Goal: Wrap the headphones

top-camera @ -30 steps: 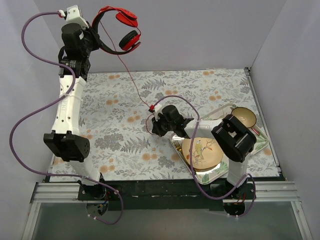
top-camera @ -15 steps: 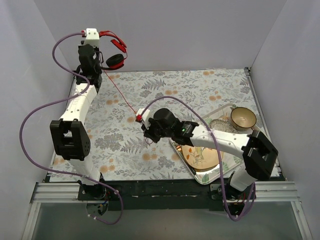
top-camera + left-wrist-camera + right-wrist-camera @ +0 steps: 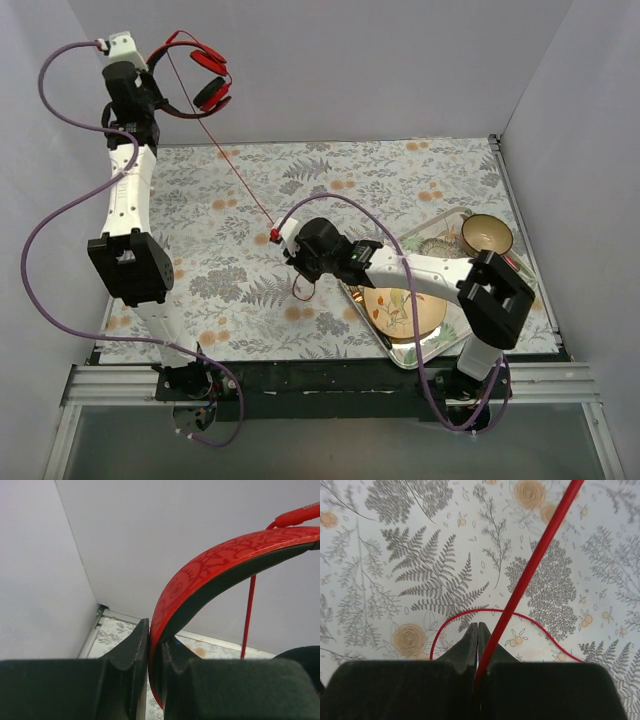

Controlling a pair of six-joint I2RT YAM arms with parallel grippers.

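Observation:
My left gripper (image 3: 150, 93) is raised high at the back left and is shut on the red-and-black headband (image 3: 200, 575) of the headphones (image 3: 197, 72). Its fingers (image 3: 132, 645) pinch the band, and the earcups hang to its right. The thin red cable (image 3: 232, 170) runs taut, down and to the right, to my right gripper (image 3: 282, 240), which is low over the table's middle. The right wrist view shows that gripper (image 3: 478, 628) shut on the cable (image 3: 532, 567). A loose loop of cable (image 3: 470, 612) lies on the cloth under it and also shows from above (image 3: 303, 291).
A metal tray (image 3: 404, 358) at the front right holds a bird-patterned plate (image 3: 402, 306) and a brown bowl (image 3: 487, 233). Grey walls close in the left, back and right. Purple robot cables loop off both arms. A floral cloth (image 3: 220, 260) covers the table.
My left arm has swung the headphones down and left over the last second. My right gripper has risen over the second, still holding the cable, which is pulled straighter.

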